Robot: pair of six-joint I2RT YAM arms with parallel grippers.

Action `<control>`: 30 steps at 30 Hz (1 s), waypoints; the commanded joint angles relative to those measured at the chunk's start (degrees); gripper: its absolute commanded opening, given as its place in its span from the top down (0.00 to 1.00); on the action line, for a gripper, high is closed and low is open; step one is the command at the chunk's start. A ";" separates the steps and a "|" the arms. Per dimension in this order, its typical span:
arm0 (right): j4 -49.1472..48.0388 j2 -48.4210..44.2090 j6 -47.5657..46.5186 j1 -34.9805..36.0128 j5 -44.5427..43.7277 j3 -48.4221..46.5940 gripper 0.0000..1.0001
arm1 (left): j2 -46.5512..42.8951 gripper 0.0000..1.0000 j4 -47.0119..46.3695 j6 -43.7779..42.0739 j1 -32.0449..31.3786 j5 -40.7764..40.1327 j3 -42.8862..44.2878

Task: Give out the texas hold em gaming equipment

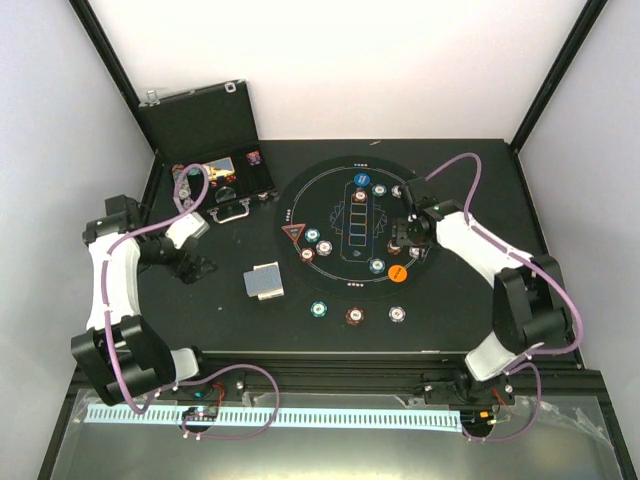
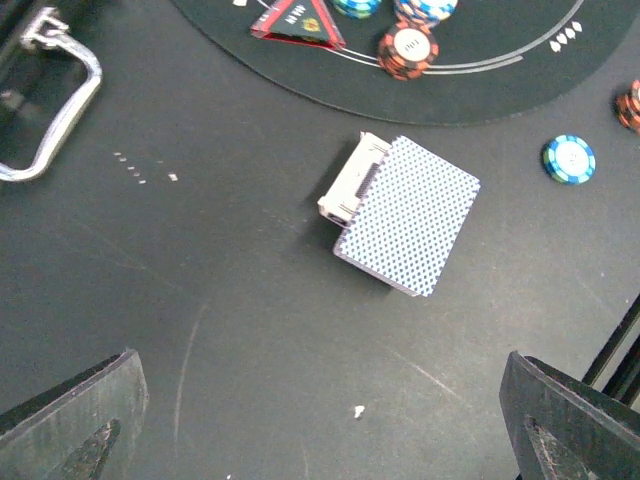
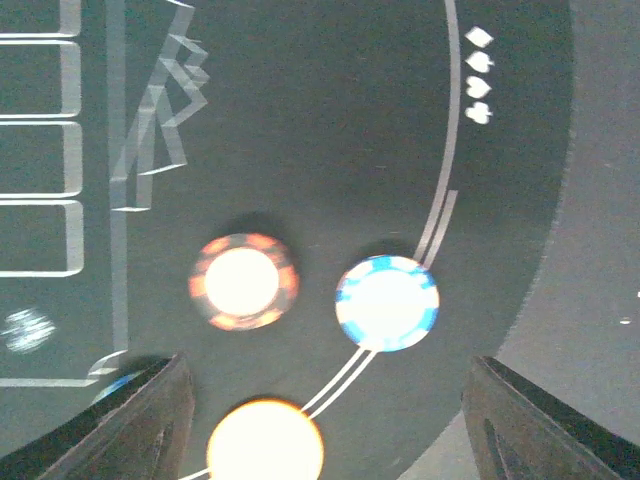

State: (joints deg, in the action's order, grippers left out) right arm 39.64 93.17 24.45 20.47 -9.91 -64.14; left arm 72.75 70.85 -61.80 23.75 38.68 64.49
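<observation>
A deck of playing cards (image 1: 264, 282) with a blue-grey patterned back lies on the table left of the round mat; in the left wrist view the deck (image 2: 408, 213) lies ahead of my open, empty left gripper (image 2: 320, 430). My left gripper (image 1: 195, 266) hovers left of the deck. My right gripper (image 1: 409, 242) is open and empty over the mat's right side. In its view a brown chip (image 3: 244, 281), a blue-white chip (image 3: 387, 303) and an orange disc (image 3: 265, 440) lie between the fingers. A red triangle marker (image 1: 294, 233) sits at the mat's left edge.
The open black case (image 1: 200, 120) stands at the back left, its silver handle (image 2: 50, 110) near my left gripper. Several chips lie on the black mat (image 1: 345, 160). Three chips (image 1: 354, 315) lie in a row on the table in front of the mat.
</observation>
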 commanded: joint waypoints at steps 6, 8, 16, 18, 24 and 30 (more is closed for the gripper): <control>-1.34 -11.57 7.13 9.91 7.74 2.31 0.17 | -3.34 0.01 -10.13 -5.76 -12.52 -6.78 -10.77; -1.72 -13.37 8.12 11.72 9.72 3.18 0.15 | -3.26 0.01 -12.23 -6.72 -15.20 -7.57 -12.34; -4.92 -18.72 10.79 15.06 15.06 8.80 0.14 | -0.16 0.01 -20.63 -6.31 -24.71 -10.57 -15.62; -5.79 -19.80 11.29 15.16 15.88 10.31 0.13 | 0.26 0.01 -23.16 -5.57 -26.39 -11.64 -16.91; -5.48 -21.32 11.25 15.17 16.04 12.31 0.12 | 0.29 0.01 -29.47 -2.73 -30.10 -15.69 -20.31; -4.82 -22.47 10.97 15.18 16.50 12.72 0.12 | -0.28 0.01 -33.05 -2.80 -32.19 -18.18 -22.92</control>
State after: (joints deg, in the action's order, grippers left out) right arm 35.48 72.36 34.92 35.29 5.50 -51.92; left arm 72.82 41.80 -64.79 -7.31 22.79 42.04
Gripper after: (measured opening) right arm 0.878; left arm 0.989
